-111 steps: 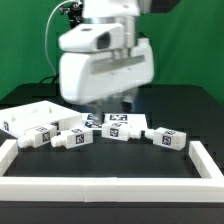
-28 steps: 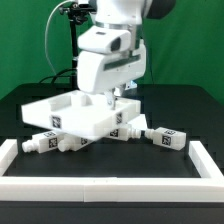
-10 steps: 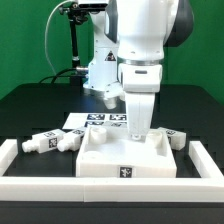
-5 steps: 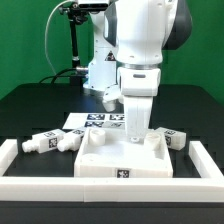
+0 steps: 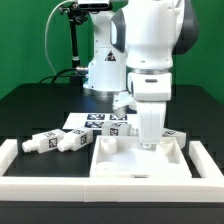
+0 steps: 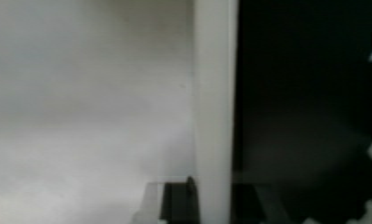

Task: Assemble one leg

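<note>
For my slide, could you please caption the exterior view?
Gripper grips white panel rim; legs at the exterior view's left.

No readable words or numbers; only square tags (image 5: 97,121) on the legs (image 5: 50,142) and marker board (image 5: 80,122).

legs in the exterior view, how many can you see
4. One leg and a second leg lie at the exterior view's left of the white panel; a third leg peeks from behind its back edge and a fourth from behind its right corner. Others may hide behind it.

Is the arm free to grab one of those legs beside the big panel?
Probably not yet: the tool seems clamped on the rim of the panel. The legs lie uncovered beside it.
</note>
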Robot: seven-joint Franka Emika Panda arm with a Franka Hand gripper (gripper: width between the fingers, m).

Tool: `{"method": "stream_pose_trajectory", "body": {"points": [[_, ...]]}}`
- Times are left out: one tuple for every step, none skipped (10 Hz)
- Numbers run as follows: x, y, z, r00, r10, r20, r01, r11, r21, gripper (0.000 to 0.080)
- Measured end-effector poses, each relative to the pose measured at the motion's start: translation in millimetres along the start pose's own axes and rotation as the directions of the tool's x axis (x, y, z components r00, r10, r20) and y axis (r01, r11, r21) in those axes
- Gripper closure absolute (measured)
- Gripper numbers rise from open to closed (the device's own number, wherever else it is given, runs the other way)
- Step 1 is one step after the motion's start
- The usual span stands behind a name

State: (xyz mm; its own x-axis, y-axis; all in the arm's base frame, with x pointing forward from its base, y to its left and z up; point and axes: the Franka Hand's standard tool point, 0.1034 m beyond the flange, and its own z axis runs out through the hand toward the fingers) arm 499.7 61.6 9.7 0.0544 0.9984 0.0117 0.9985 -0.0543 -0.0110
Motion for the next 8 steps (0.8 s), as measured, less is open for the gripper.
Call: {"method": "stream_pose_trajectory", "body": {"points": [[7.3,2.1,0.1,1.000,-0.002,-0.006,0.002,1.000,-0.003,0.0745],[15.0,4.9,0.1,1.000,0.010,-0.012,-0.010,1.000,-0.006,0.0745],[19.7,4.6,0.1,1.000,0.016,-0.013,-0.016,1.000,0.003,0.0745],[20.9,4.5,0.1,1.000,0.015,-0.013,-0.015,1.000,0.005,0.0745],[20.8,4.6,0.1,1.000,0.015,-0.010,-0.015,1.000,0.015,0.0745],[20.7,4.7,0.1,1.000,0.013,-0.009,-0.013,1.000,0.020,0.0745],[18.6,6.3,0.1,1.000,-0.018,-0.010,0.019,1.000,0.018,0.0745],[18.5,6.3,-0.1,1.000,-0.023,-0.010,0.023,1.000,0.018,0.0745]]}}
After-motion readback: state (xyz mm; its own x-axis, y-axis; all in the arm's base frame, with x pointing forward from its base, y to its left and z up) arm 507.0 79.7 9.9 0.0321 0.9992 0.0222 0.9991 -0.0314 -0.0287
